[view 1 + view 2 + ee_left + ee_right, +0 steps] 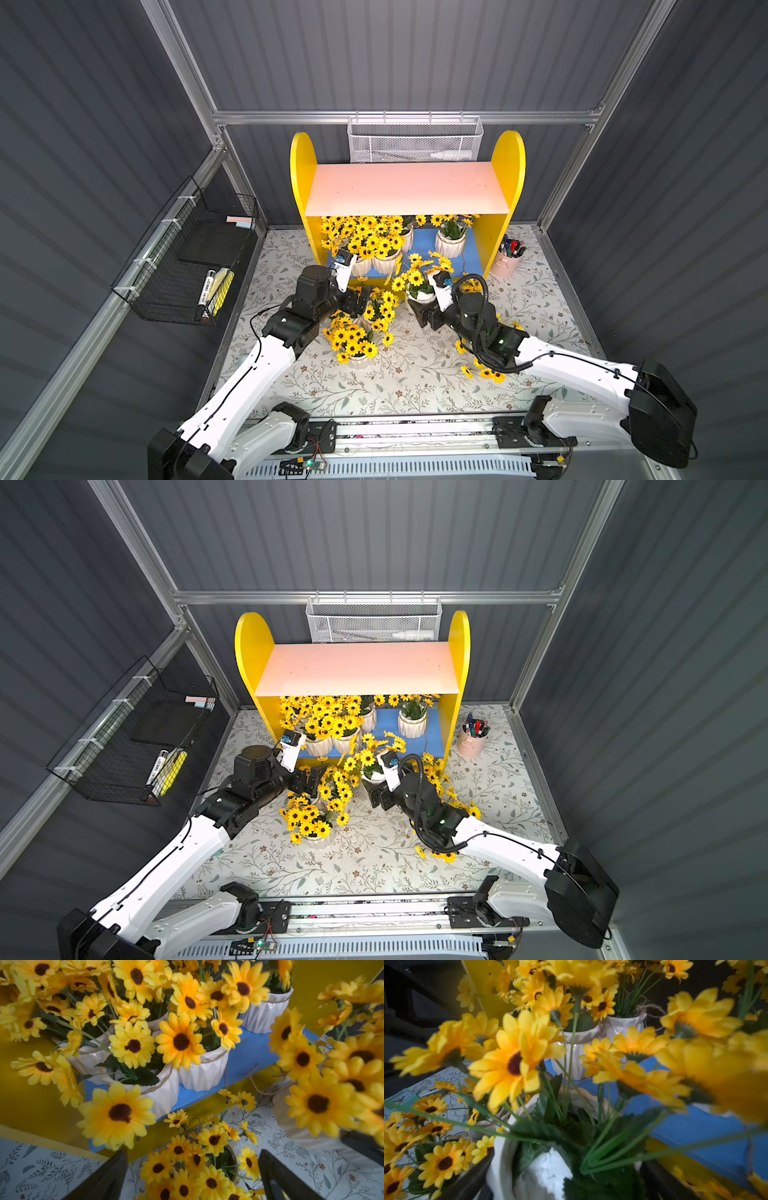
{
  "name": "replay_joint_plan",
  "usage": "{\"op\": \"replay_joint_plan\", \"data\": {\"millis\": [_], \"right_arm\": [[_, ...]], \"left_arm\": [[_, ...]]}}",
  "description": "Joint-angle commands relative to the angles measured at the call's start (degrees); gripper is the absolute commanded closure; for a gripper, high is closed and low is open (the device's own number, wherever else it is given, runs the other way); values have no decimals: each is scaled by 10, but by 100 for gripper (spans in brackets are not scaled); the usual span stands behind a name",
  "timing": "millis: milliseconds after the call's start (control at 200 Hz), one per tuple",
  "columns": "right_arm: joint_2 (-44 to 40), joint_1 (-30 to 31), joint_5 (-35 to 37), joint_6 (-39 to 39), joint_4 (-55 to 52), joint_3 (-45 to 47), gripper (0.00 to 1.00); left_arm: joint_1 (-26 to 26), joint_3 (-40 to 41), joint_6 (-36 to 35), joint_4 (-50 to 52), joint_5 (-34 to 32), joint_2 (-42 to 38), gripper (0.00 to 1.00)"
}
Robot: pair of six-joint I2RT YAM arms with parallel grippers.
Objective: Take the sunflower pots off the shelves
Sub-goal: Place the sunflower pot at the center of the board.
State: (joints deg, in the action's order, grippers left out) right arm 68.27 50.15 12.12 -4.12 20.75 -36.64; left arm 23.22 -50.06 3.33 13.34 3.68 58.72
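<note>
Both right fingers stand wide yet meet the flanks of one sunflower pot, so I judge it clasped, just clear of the front of the shelves. Left fingers gape empty above a second pot resting on the surface. Just beyond both sets of fingertips, several more pots crowd the blue lower board; the pink upper board is bare. Mid-task, I judge: next, carry the clasped pot to open surface and set it upright. Glazed, ribbed, tapering ceramic looks slick; twine rims, fabric petals and thin stems may snag neighbours.
</note>
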Motion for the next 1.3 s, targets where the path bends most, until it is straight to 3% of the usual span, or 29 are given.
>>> {"op": "replay_joint_plan", "data": {"millis": [0,680,965,1066,1251,1296], "right_arm": [[-19,22,35,-23,17,1,56],[161,57,72,-60,175,43,56],[258,57,80,-49,321,51,54],[297,56,77,-35,374,53,46],[353,58,98,-15,421,55,3],[345,59,103,-25,399,56,1]], "left_arm": [[3,8,4,-7,4,-2,1],[6,13,-5,-12,-10,-17,1],[9,16,-8,-17,-12,-19,1],[10,17,-8,-19,-13,-19,1],[14,17,-10,-19,-12,-20,1],[14,16,-10,-18,-12,-19,1]]}}
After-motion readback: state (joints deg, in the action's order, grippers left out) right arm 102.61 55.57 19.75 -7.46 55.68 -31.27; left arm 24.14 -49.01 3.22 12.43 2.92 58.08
